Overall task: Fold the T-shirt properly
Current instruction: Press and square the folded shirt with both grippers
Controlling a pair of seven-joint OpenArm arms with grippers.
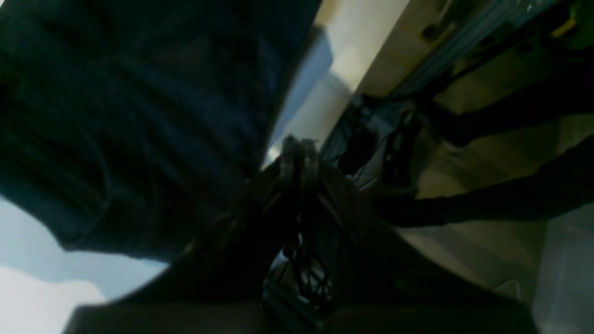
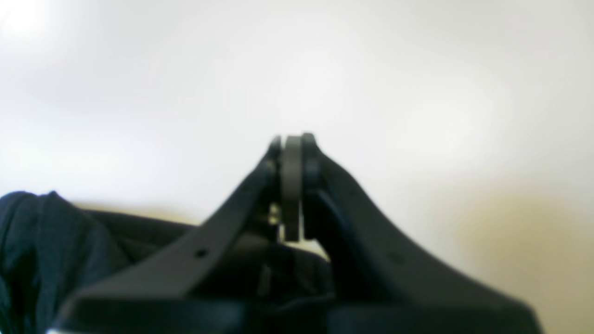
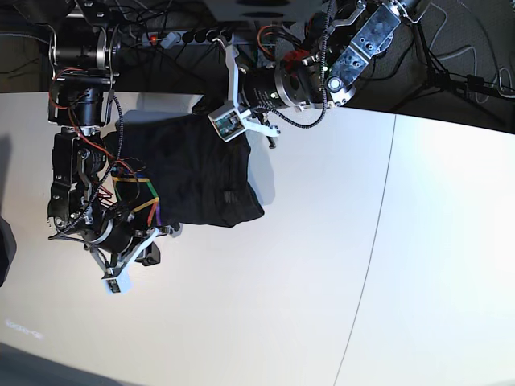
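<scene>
The T-shirt (image 3: 189, 173) lies bunched on the white table (image 3: 322, 281) between both arms; the left gripper (image 3: 269, 133), pressed together and pinching nothing, hovers at its far edge; the right gripper (image 3: 161, 233), likewise closed empty, hovers at its near edge, lower down.

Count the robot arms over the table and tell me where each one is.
2. The left gripper is at the T-shirt's far edge, upper middle of the base view; the right gripper is at its near left corner.
</scene>
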